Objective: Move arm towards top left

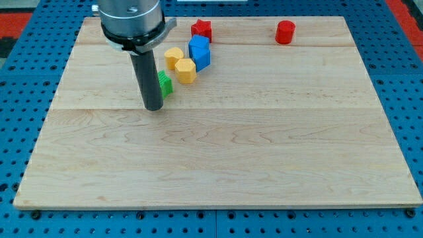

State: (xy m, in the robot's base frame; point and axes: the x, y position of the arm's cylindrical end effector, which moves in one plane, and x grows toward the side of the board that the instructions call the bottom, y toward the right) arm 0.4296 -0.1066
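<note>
My tip rests on the wooden board in its upper left part. A green block sits just right of the rod, partly hidden behind it; its shape is unclear. Up and to the right of the tip lie two yellow blocks, one above the other, the upper heart-shaped, the lower hexagonal. A blue block stands right of them. A red star-like block is at the top edge. A red cylinder is at the top right.
The board lies on a blue pegboard table. The arm's grey metal body hangs over the board's top left.
</note>
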